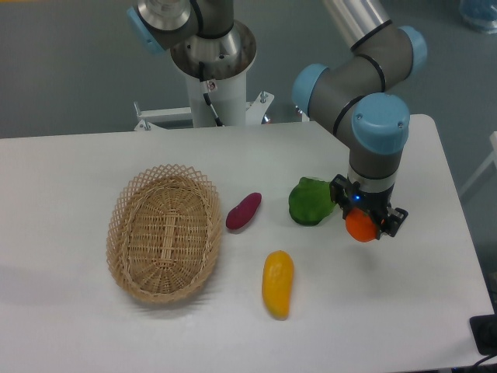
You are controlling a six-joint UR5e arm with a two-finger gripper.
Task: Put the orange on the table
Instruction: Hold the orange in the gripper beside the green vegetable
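Orange (359, 226): clamped in gripper (363, 221) near table's (233, 326) right edge, well above it; release outstanding.

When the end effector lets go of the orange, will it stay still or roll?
The orange looks ball-shaped, so it would probably roll on the flat white table. The green vegetable beside it might stop it on that side. Its skin looks smooth, perhaps slightly slippery.

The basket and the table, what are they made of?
The basket looks like woven wicker: tan strands crossing, with an open lacy rim. The table looks like smooth white plastic or coated board, with a soft shine. I can't be sure which.
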